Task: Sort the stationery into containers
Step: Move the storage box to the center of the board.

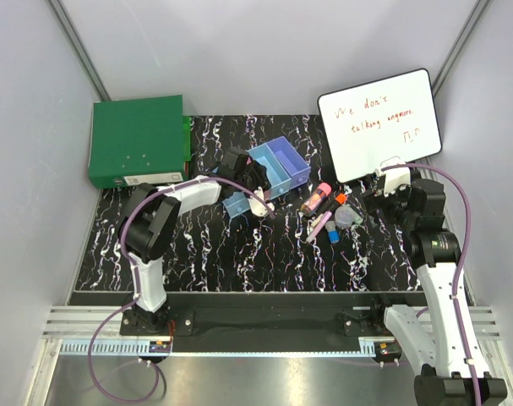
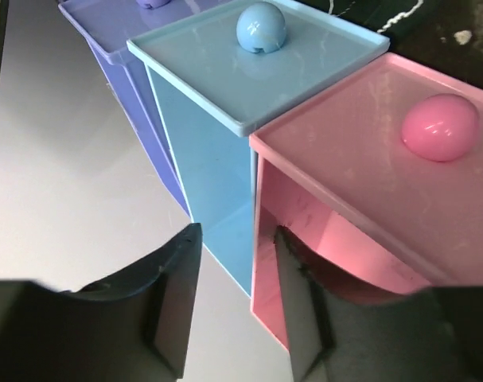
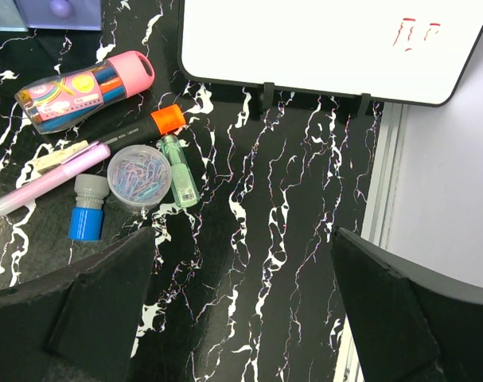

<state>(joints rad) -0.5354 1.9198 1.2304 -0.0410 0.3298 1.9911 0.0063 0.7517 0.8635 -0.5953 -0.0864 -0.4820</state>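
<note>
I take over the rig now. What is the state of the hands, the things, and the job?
Left hand: part open, astride the edge where blue bin and pink bin meet; grip unclear.
Right hand: open, empty, near the stationery.
Done: no item seen in the bins.
Left: all the stationery, in one pile on the mat.

My left arm and right arm are white shells with black joints, each trailing a purple cable; I see matte black fingers.
</note>
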